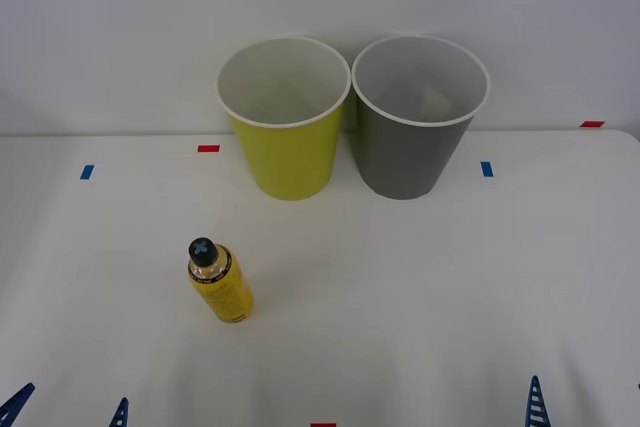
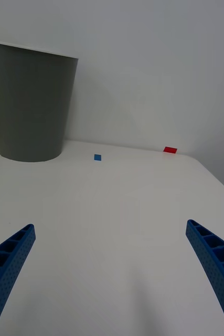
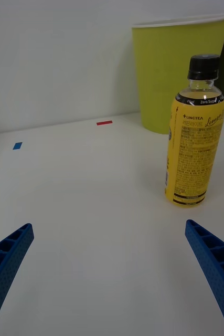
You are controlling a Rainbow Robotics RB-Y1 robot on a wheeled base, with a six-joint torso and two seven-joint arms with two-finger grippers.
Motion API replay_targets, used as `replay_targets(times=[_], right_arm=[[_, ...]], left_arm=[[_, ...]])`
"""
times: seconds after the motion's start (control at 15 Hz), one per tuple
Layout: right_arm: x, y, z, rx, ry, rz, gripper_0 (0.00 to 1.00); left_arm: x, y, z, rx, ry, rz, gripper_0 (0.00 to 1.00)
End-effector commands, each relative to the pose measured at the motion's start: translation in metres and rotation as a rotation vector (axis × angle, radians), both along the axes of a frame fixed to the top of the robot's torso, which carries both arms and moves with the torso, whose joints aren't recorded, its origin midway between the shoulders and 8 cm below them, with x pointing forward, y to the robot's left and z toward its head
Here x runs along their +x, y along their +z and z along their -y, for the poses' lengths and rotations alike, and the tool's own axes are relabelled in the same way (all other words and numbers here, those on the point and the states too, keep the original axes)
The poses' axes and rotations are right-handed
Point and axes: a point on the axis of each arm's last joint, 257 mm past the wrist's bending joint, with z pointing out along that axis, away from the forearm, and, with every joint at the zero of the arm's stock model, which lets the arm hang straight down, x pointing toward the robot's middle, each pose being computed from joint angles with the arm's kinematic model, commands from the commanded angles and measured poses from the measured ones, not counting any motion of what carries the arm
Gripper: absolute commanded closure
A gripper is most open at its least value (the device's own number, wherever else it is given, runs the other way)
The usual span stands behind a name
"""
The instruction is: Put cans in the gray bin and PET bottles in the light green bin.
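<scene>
Left hand (image 3: 109,273) low at near left edge of white surface (image 1: 430,287); blue ribbed fingers (image 3: 7,257) spread wide, nothing between them, nothing touched. Fingertips just showing at bottom left of front view (image 1: 68,409).

Right hand (image 2: 109,273) low at near right edge, fingers (image 2: 216,262) likewise spread wide, empty, clear of everything. One tip visible at bottom right of front view (image 1: 536,402).

PET bottle (image 1: 219,282) upright on surface, ahead of left hand and somewhat to its right, well apart from the fingertips. Yellow label, black screw cap, clear neck. From left wrist camera, bottle (image 3: 194,134) stands beyond the open fingers, offset toward one side, not between them. Open surface between hand and bottle.

Farther back, light green bin (image 1: 285,147) upright, white rim, white inside, behind bottle and slightly right of it. Well apart from bottle. Seen past the bottle from left wrist (image 3: 169,73).

Gray bin (image 1: 410,147) just right of light green bin, rims close together; touching or not, cannot tell. Upright, white rim, pale inside. From right wrist camera, gray bin (image 2: 30,105) stands far ahead of the right hand, off to the left.

Small tape marks on surface: blue at far left (image 1: 87,172), red (image 1: 208,148) left of green bin, blue (image 1: 486,168) right of gray bin, red (image 1: 592,124) at far right edge, red (image 1: 323,425) at near edge centre. Plain pale wall (image 1: 120,27) behind bins.
</scene>
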Motion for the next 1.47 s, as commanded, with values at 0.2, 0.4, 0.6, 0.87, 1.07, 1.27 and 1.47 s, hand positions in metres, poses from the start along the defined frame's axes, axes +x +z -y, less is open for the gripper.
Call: replay_targets(times=[0.2,0.4,0.6,0.87,1.07,1.27,1.47], right_arm=[[0.0000,0.0000,0.0000,0.000,0.000,0.000,0.00],[0.0000,0.0000,0.0000,0.000,0.000,0.000,0.00],[0.0000,0.0000,0.0000,0.000,0.000,0.000,0.00],[0.0000,0.0000,0.0000,0.000,0.000,0.000,0.00],[0.0000,0.0000,0.0000,0.000,0.000,0.000,0.00],[0.0000,0.0000,0.0000,0.000,0.000,0.000,0.00],[0.0000,0.0000,0.0000,0.000,0.000,0.000,0.00]], left_arm=[[0.0000,0.0000,0.0000,0.000,0.000,0.000,0.00],[0.0000,0.0000,0.0000,0.000,0.000,0.000,0.00],[0.0000,0.0000,0.0000,0.000,0.000,0.000,0.00],[0.0000,0.0000,0.0000,0.000,0.000,0.000,0.00],[0.0000,0.0000,0.0000,0.000,0.000,0.000,0.00],[0.0000,0.0000,0.0000,0.000,0.000,0.000,0.00],[0.0000,0.0000,0.0000,0.000,0.000,0.000,0.00]])
